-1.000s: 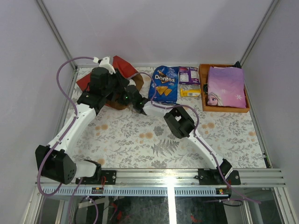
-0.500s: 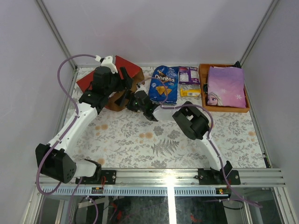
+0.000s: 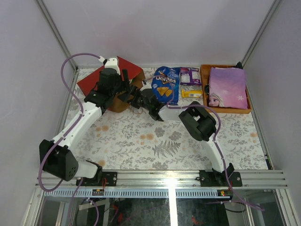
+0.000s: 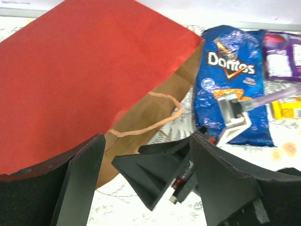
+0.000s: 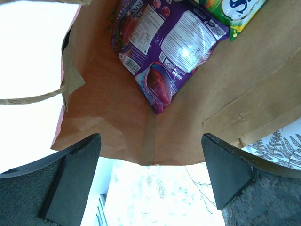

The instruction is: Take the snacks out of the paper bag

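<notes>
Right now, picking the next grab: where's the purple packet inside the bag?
In the right wrist view, the purple packet lies inside the paper bag, on its brown wall, beside a yellow-green pack.

— Any way in?
— The paper bag (image 5: 117,127) gapes wide before the right end effector (image 5: 150,141). A purple packet (image 5: 164,42) and a yellow-green packet (image 5: 235,9) fill its far end, upper frame.
— Hindrances?
— A cord handle (image 5: 28,98) crosses mid-left, and the left end effector (image 4: 148,141) crowds the rim.
</notes>
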